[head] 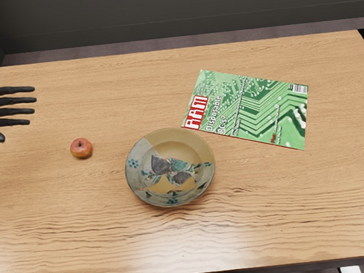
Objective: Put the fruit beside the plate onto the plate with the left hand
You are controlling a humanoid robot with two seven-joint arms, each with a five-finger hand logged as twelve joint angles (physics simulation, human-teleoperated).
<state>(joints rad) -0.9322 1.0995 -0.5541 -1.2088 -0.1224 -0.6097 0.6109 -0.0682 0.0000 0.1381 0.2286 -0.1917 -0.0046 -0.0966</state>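
One apple (81, 148) sits on the tabletop (60, 214) just left of the plate (169, 167), apart from it. The left robot hand (0, 111) hovers at the left edge, fingers spread, holding nothing. A green magazine (247, 108) lies right of the plate.

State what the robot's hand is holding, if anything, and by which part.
Nothing: the left hand is open, apart from the apple.

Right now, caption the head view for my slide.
Open left hand at left edge, apple lying apart left of the painted plate, green magazine to its upper right.
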